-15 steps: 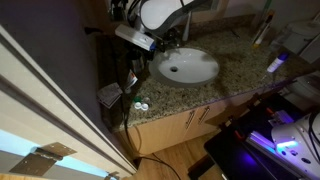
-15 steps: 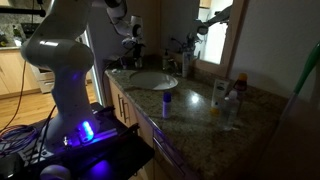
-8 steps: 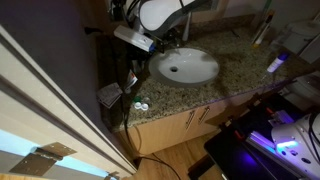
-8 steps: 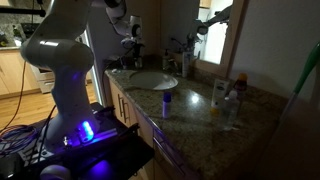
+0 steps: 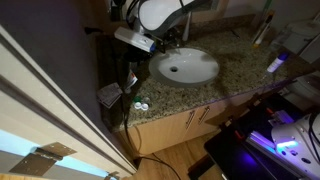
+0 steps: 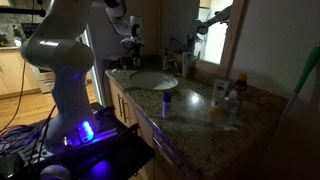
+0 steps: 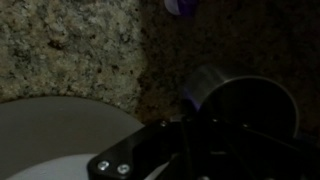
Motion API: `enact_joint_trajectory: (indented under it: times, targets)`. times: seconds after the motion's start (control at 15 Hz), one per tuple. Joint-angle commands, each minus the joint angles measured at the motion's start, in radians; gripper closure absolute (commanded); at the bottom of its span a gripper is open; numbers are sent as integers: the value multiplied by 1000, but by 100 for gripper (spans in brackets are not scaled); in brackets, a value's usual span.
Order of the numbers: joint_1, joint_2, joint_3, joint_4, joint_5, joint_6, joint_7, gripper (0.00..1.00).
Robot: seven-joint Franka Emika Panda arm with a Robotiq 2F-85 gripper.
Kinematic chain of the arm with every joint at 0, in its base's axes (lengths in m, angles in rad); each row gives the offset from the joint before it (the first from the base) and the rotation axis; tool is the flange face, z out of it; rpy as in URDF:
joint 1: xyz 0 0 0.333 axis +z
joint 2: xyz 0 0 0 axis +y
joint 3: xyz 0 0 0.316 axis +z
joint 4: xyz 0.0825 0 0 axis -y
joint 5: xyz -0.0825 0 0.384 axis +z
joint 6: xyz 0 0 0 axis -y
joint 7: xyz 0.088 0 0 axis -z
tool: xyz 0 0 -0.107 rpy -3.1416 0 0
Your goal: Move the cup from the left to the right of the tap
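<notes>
Wrist view's pretty dark: metal cup (image 7: 240,100) sits on the granite tabletop (image 7: 70,50) near the white basin (image 7: 50,130). Can't tell whether the jaws are wide or narrow.

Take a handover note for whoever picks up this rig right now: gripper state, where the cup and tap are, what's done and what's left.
Gripper: low over the counter at the end of the basin. The wrist view is too dark to tell whether it is open or shut.
Cup: upright on the counter, just ahead of the gripper; can't tell whether the jaws have hold of it.
Tap: at the back of the basin, partly behind the arm.
Done: the gripper has been brought to the cup; whether it has closed on it can't be told.
Left: lift the cup, carry it past the tap and set it down on the other side.
</notes>
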State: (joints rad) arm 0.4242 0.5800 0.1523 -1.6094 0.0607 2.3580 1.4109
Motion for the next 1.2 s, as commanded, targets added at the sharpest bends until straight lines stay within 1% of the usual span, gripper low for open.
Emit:
enact_joint_trajectory:
  times: [0.0, 0.13, 0.2, 0.4, 0.53, 0.67, 0.8, 0.93, 1.0, 1.07, 1.13]
  targets:
    - [6, -27, -21, 11, -28, -69, -7, 99]
    - [-5, -49, -19, 14, -34, -95, -22, 99]
    - [-3, -121, -27, -39, -48, -111, -13, 99]
    - [-10, -246, -47, -93, -108, -183, -9, 99]
    - [-25, -339, -58, -134, -158, -254, 6, 99]
    - [-52, -435, -69, -179, -203, -324, 52, 99]
    - [-96, -526, -76, -228, -225, -401, 112, 99]
    - [-154, -617, -82, -287, -221, -442, 176, 99]
    - [-187, -662, -86, -319, -205, -450, 196, 99]
    - [-220, -713, -92, -359, -164, -441, 200, 99]
    - [-245, -776, -96, -416, -112, -412, 140, 99]
